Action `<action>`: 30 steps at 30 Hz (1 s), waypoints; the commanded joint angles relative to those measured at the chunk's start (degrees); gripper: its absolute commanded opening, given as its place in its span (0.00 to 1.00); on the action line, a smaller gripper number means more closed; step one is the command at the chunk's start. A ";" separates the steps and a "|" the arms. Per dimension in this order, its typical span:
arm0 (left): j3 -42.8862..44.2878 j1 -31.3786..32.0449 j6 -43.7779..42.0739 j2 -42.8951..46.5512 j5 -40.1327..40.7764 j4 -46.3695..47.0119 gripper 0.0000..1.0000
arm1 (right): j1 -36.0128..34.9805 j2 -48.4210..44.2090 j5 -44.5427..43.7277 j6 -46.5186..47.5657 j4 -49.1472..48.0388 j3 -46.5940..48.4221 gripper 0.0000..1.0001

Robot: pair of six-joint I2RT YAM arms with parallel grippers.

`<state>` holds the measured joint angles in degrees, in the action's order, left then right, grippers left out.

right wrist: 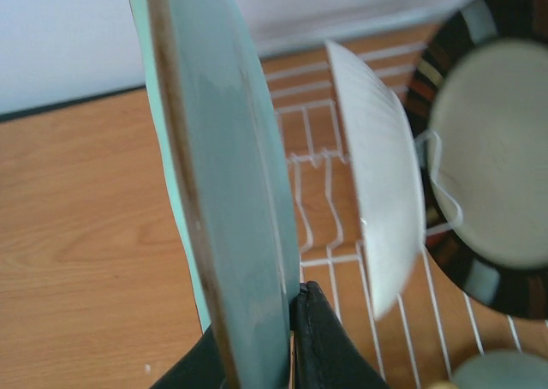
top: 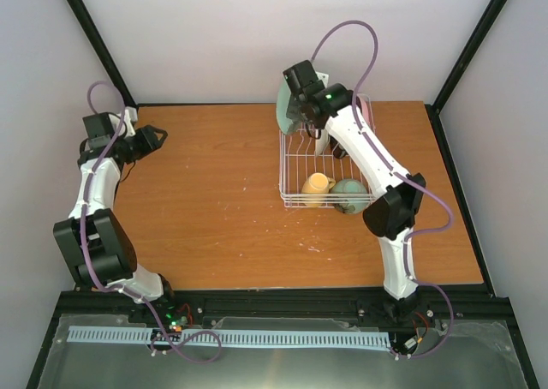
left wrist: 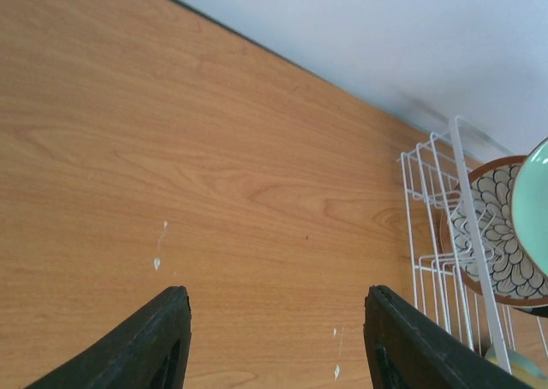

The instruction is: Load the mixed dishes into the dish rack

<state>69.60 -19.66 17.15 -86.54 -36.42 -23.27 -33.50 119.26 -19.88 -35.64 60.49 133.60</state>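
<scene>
We note the right arm stretched over the dish rack (top: 294, 202), wrist at its far left corner | right gripper (right wrist: 289, 346) clamps the light teal plate (right wrist: 224, 192), upright on edge there | left arm folded far left, left gripper (left wrist: 274, 342) jaws apart, empty | pale yellow mug (top: 317, 184) and mint green bowl (top: 349, 193) at rack's near end

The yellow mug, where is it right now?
In the overhead view, the yellow mug sits inside the white wire rack on the right side of the table, at the rack's near end, just left of the green bowl.
</scene>
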 commanded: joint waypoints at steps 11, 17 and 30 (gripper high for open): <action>-3.22 -0.89 -4.91 1.65 2.56 -3.58 0.55 | 0.43 1.80 -10.01 -10.72 6.43 -0.95 0.03; -4.14 -1.16 -4.89 1.91 2.67 -3.30 0.55 | 0.41 3.23 -11.70 -8.23 6.55 -0.76 0.03; -3.99 -1.61 -5.28 0.81 3.38 -3.13 0.54 | -0.17 9.68 -9.72 -4.63 5.98 1.97 0.03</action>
<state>65.32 -20.78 13.30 -86.06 -33.45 -26.65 -33.54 128.40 -26.68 -41.17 69.30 132.03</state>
